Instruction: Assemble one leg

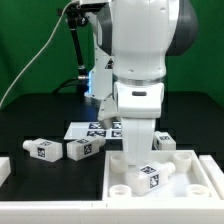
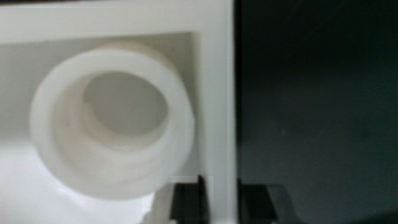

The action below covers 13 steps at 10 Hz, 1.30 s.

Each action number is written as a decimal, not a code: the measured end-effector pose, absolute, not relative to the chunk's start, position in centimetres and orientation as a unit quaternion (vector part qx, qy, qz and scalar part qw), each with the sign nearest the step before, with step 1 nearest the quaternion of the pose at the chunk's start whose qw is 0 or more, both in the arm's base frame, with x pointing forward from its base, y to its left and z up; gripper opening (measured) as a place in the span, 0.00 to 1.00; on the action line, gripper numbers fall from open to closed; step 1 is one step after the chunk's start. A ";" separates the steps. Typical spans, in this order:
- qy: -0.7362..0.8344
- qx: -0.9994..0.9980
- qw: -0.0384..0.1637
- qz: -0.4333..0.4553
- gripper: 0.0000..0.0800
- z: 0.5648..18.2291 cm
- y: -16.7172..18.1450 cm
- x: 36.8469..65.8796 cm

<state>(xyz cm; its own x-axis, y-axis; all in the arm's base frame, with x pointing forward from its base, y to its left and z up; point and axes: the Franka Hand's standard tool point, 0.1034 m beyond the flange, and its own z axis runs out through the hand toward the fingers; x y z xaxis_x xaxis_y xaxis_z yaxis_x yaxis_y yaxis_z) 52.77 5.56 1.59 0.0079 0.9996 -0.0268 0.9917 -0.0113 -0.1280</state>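
Observation:
Several legs, stubby white blocks with black-and-white tags, lie around. One leg [image 1: 150, 175] lies on the big white panel [image 1: 185, 168], just in front of my gripper [image 1: 135, 155]. Two more legs [image 1: 40, 148] [image 1: 82, 149] lie on the black table at the exterior view's left, and another leg [image 1: 165, 141] lies behind the panel. In the wrist view my gripper [image 2: 219, 205] straddles the panel's raised rim [image 2: 215, 100], one dark finger [image 2: 178, 205] on each side and tight against it. A round socket [image 2: 107, 120] sits just inside the rim. No leg shows in the wrist view.
The marker board [image 1: 95, 128] lies flat behind the legs. The panel has round sockets near its front corners [image 1: 122, 187] [image 1: 205, 190]. A white block [image 1: 4, 170] sits at the exterior view's left edge. A black stand with cables [image 1: 78, 50] rises at the back.

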 end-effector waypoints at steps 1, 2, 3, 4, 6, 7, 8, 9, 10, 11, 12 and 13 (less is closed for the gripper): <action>-0.706 -0.704 0.040 0.059 0.08 1.4 5.7 52.8; -0.706 -0.705 0.040 0.059 0.08 1.5 5.7 52.8; -0.706 -0.705 0.040 0.059 0.10 1.4 5.7 52.8; -0.705 -0.705 0.041 0.060 0.10 1.4 5.7 52.7; -0.682 -0.728 0.033 0.057 0.33 2.4 6.0 52.8; -0.665 -0.745 0.025 0.053 0.58 3.8 6.3 52.5; -0.645 -0.762 0.020 0.052 0.73 4.9 6.3 51.9; -0.593 -0.804 0.016 0.051 0.73 5.7 6.8 51.4; -0.565 -0.824 0.013 0.051 0.80 5.9 7.0 51.1; -0.577 -0.815 0.015 0.053 0.81 5.6 6.8 51.1; -0.575 -0.816 0.015 0.053 0.81 5.6 6.8 51.1; -0.543 -0.838 0.014 0.054 0.81 5.6 6.9 51.1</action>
